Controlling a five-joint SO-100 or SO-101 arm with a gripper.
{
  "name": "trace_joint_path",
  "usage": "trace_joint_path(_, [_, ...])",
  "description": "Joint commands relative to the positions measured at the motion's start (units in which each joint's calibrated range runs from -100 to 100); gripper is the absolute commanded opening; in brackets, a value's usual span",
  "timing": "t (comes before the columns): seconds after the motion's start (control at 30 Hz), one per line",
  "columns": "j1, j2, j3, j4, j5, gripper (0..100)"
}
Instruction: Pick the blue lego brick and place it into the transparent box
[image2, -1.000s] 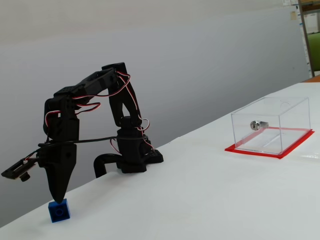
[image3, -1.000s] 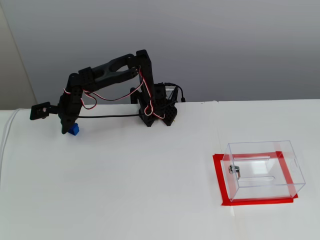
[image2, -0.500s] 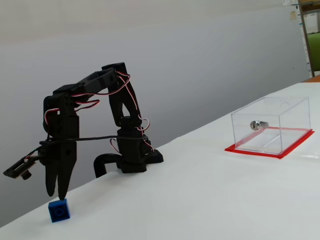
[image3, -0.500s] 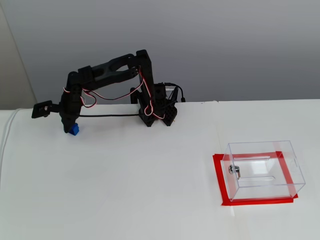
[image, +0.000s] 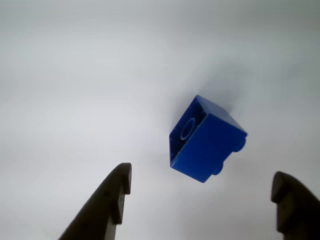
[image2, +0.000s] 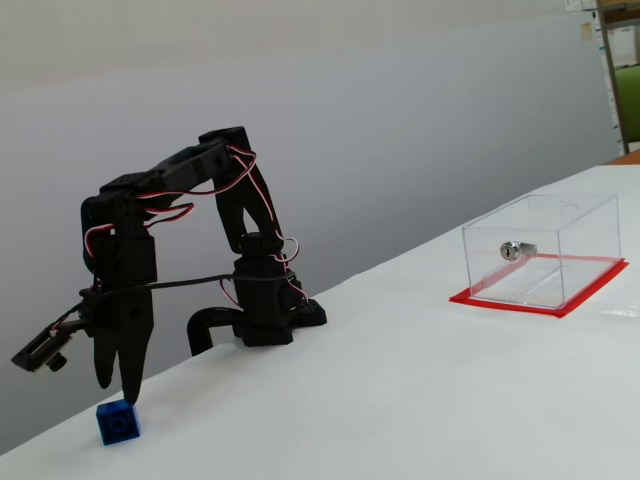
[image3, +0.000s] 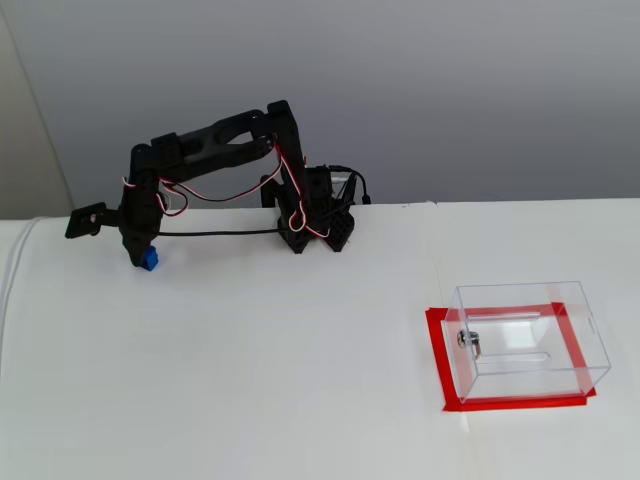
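Observation:
The blue lego brick lies on the white table, its ringed face turned towards the wrist camera. My gripper is open and empty, one finger on each side of the brick and a little short of it. In a fixed view the fingertips hang just above the brick. In another fixed view the brick sits at the far left, under the gripper. The transparent box with its silver lock stands on a red base far to the right; it also shows in the other fixed view.
The arm's base stands at the table's back edge, with a black cable running to the wrist. The white table ends close to the brick, on the left in a fixed view. A grey wall is behind.

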Motion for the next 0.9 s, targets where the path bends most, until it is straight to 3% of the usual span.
trace_joint_path(0.0, [0.5, 0.6, -4.1, 1.4, -0.3, 34])
trace_joint_path(0.87, [0.5, 5.0, -9.0, -0.7, -0.5, 33])
